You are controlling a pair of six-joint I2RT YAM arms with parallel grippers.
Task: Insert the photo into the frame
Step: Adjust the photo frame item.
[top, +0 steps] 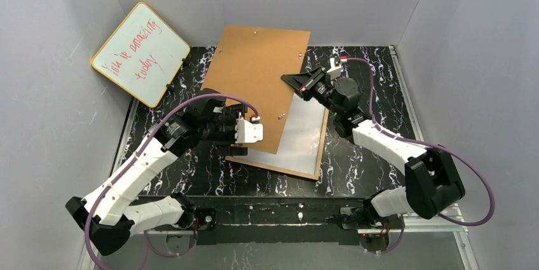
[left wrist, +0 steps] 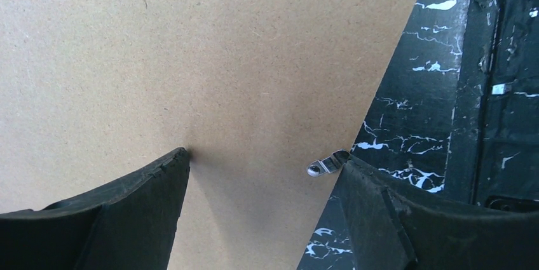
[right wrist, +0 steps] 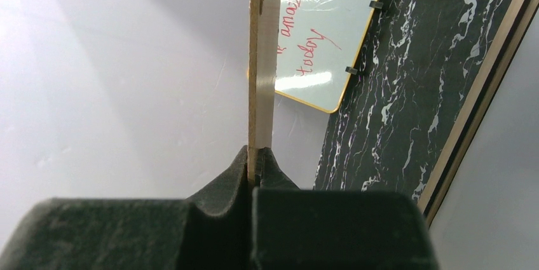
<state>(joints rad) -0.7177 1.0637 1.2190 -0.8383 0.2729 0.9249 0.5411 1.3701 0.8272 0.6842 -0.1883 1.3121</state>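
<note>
The hardboard backing panel (top: 254, 86) is held tilted over the frame (top: 279, 168), its edge pinched by the right gripper (top: 285, 79). The left gripper (left wrist: 265, 155) is spread wide at its lower edge, empty. The photo (top: 305, 133) is laid white-side up in the frame, and a whiteboard (top: 141, 54) is propped far left

Only the whiteboard (top: 141, 54) carries writing — slanted red handwriting, at the upper left of the top view: "amazing today", with a first word too unclear to read. The right wrist view, upper middle, shows part of it — "amaz" and "today".
</note>
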